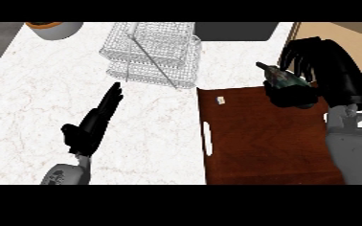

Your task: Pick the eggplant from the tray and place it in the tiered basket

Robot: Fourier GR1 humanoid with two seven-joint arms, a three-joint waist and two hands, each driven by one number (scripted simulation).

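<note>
The dark eggplant [281,78], with a greenish stem end, is held above the far right corner of the brown wooden tray [262,143]. My right hand [322,72] is curled round it and hides part of it. The wire tiered basket [152,52] stands on the counter at the back, left of the tray. My left hand [96,122] rests open on the white counter at the left, fingers straight and pointing toward the basket.
A grey bowl with an orange rim [55,28] stands at the back left corner. A dark grey block [234,30] lies behind the basket to the right. A small white tag [220,99] lies on the tray's far left corner. The counter's right edge runs past the tray.
</note>
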